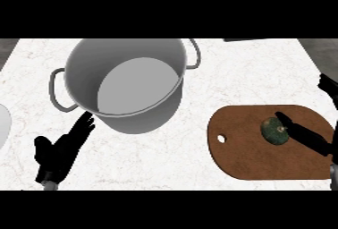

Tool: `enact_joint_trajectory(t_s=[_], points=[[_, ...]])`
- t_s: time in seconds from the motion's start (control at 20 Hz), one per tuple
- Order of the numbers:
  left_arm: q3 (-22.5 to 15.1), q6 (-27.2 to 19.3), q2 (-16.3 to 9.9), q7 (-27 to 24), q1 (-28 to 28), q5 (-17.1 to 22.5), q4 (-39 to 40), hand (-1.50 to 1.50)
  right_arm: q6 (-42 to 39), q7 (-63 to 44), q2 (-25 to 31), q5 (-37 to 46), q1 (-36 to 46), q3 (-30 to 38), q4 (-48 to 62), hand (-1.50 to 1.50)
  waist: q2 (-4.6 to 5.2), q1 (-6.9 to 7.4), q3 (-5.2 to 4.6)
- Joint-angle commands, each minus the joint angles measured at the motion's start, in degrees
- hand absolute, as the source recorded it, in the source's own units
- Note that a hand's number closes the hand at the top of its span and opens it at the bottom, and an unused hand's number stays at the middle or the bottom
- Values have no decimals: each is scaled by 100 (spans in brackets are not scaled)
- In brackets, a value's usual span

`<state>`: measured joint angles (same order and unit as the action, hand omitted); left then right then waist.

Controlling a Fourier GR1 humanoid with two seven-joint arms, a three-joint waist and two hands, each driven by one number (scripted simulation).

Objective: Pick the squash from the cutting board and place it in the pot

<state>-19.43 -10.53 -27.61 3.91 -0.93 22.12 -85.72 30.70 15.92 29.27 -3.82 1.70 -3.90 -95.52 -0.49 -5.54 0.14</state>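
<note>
Squash (274,131) near board (251,156) middle, right hand (310,137) fingers spread, touching, unclamped: may roll off; left hand (63,150) fingers straight.

The counter (198,156) has a white top with faint marbled veining and fills most of the head view. A large grey pot (125,80) with two loop handles stands on it toward 11 o'clock of the view. A brown cutting board (257,161) with rounded corners and a small hole near its left end lies flat on the counter toward 4 o'clock, well apart from the pot. A pale rounded object (3,127) shows at the 9 o'clock edge, cut off.
</note>
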Motion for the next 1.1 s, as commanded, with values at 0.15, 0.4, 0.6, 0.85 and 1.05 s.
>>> enact_joint_trajectory(t_s=[0.15, 0.4, 0.6, 0.85, 1.05], points=[[-202, 445, 279, 26, 534, -149, 451, 0, 481, -1562, 460, 840, -1355, -228, -1802, -150, 30, 374, -33], [-393, 249, 584, -129, 500, -431, 721, 0, -115, -3527, 1191, 412, -1590, 140, -2563, -150, 42, 394, -37], [-281, 412, 691, 68, 785, -386, 750, 0, -311, -4492, 1190, 207, -1127, 267, -2543, -150, 59, 521, -22], [-114, 490, 607, 95, 759, -407, 637, 0, -1035, -4750, 1195, -281, -934, 91, -1825, -150, 60, 584, -16], [-75, 491, 588, 96, 819, -529, 679, 0, -1724, -4464, 1235, -247, -1057, -386, -1169, -150, 60, 588, -11]])
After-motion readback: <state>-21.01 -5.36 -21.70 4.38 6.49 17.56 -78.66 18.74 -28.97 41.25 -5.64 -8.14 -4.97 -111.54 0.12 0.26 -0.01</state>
